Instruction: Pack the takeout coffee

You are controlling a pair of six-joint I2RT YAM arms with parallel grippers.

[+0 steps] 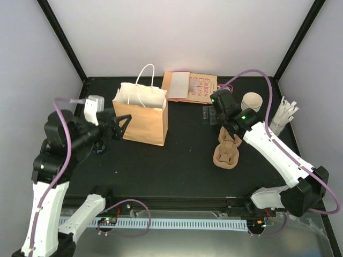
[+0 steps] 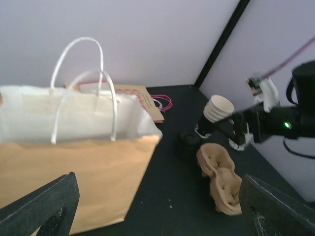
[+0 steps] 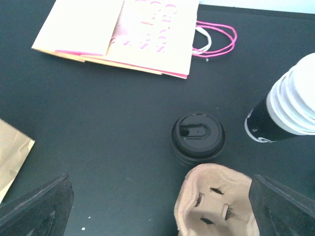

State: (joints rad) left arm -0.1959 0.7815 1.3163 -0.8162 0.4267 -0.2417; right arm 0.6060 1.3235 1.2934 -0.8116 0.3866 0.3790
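My right gripper (image 3: 158,196) hangs spread wide over the right side of the black tabletop (image 3: 98,128). My left gripper (image 2: 157,199), also spread, faces the upright brown paper bag (image 1: 142,118), well apart. A small stack of black cup (image 3: 198,137) lids stands just beyond the brown moulded-pulp carrier (image 3: 216,206), touching it I think, slightly right of my right gripper's midline. Bare tabletop lies to its left, and a stack of paper cups (image 3: 290,103) is near on the right.

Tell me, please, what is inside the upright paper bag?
Only white lining shows inside the bag; its front wall hides the bottom. The stack of black lids stands outside it, on the table.
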